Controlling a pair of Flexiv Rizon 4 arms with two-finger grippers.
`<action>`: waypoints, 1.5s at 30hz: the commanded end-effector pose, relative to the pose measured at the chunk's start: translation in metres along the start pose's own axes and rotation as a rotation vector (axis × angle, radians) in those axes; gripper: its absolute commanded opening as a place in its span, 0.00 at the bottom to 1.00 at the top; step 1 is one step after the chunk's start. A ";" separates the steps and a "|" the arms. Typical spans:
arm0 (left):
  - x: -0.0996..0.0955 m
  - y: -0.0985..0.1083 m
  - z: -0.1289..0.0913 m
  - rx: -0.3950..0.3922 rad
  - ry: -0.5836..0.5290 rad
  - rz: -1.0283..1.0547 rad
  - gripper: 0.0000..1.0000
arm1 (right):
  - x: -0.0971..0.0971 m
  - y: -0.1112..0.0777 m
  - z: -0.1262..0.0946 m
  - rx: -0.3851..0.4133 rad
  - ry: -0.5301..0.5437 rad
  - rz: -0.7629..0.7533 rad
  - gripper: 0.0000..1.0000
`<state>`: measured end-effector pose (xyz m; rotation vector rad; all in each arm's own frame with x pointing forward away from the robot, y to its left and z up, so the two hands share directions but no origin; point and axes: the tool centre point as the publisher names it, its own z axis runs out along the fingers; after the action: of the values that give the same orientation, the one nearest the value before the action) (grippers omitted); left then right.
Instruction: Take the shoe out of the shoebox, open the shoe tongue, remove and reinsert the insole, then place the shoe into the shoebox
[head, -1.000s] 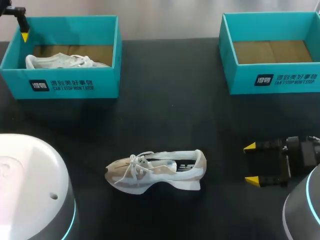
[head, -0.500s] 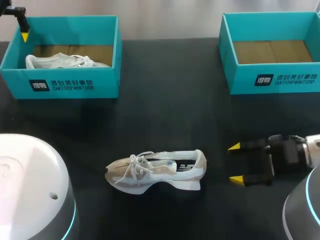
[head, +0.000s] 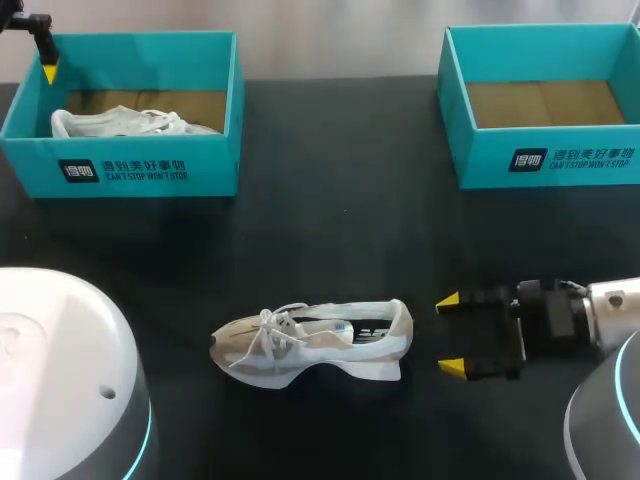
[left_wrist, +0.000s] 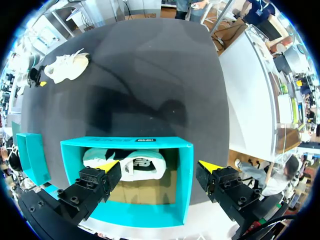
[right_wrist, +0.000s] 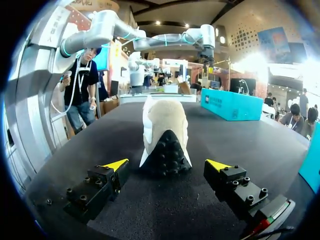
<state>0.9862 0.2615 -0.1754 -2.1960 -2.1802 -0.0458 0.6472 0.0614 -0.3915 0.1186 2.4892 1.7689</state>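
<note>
The right jaws stand wide open, holding nothing, low over the desk (head: 330, 230), just off the heel of the shoe (head: 310, 343) lying mid-desk. The left jaws, also wide open and holding nothing, hang above the left box (head: 140, 170), where a second shoe (head: 130, 122) lies.

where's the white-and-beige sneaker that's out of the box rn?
Head view: the white-and-beige sneaker lies on the black table, front middle, heel toward the open right gripper, apart from it.

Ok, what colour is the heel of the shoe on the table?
The heel is beige, over black tread; clearest in the right wrist view.
</note>
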 end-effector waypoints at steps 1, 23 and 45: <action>0.000 -0.002 0.000 -0.003 0.002 0.000 1.00 | 0.002 0.006 0.018 0.015 0.047 -0.001 1.00; 0.000 -0.002 0.000 -0.003 0.002 0.000 1.00 | 0.005 0.009 0.065 -0.003 0.040 0.044 1.00; 0.000 -0.002 0.000 -0.003 0.002 0.000 1.00 | 0.003 0.014 0.094 -0.051 0.042 0.030 1.00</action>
<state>0.9862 0.2615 -0.1755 -2.1960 -2.1803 -0.0457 0.6520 0.1467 -0.4054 0.1202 2.4801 1.8632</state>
